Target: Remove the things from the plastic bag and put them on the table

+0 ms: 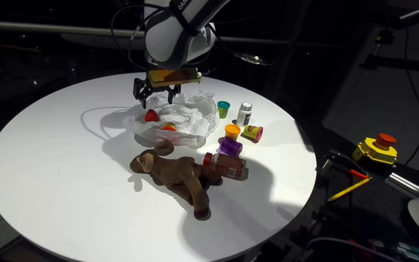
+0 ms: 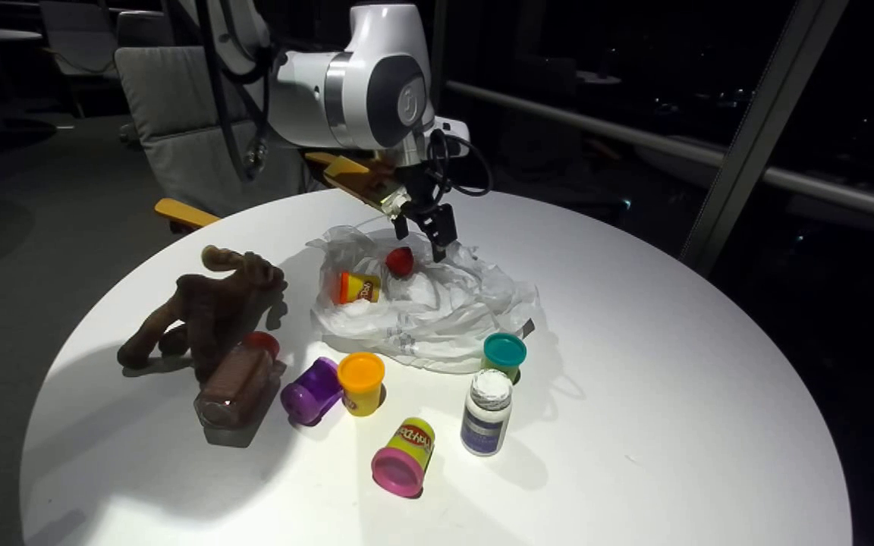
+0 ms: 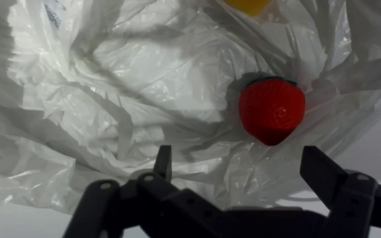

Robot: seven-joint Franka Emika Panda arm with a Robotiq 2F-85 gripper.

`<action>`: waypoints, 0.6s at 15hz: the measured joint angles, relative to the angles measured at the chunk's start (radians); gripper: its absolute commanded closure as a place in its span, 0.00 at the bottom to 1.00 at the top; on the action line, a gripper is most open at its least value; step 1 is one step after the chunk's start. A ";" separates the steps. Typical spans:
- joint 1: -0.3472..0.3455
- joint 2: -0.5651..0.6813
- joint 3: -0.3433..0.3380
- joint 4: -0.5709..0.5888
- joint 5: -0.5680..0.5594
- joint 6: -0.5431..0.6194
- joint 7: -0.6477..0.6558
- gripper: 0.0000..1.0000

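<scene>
Beyond the table [image 2: 649, 356], an exterior view alone shows chairs [image 2: 188, 136]; the gripper [image 1: 157, 104] gapes above the bag [image 2: 448, 307].

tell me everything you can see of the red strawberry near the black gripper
The red strawberry tapers to a blunt tip; its dimpled, shiny surface looks like plastic, and a dark green edge shows at its wide end. It lies tilted in the folds of the crumpled whitish plastic bag, touching only film as far as shows; in the wrist view its tip points toward the open black gripper, which stands clear of it.
</scene>
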 measured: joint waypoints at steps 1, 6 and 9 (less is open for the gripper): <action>-0.001 0.000 0.005 0.003 0.007 -0.002 0.000 0.00; -0.013 0.000 0.032 0.011 0.017 -0.031 -0.001 0.11; -0.023 0.000 0.045 0.011 0.019 -0.057 -0.002 0.42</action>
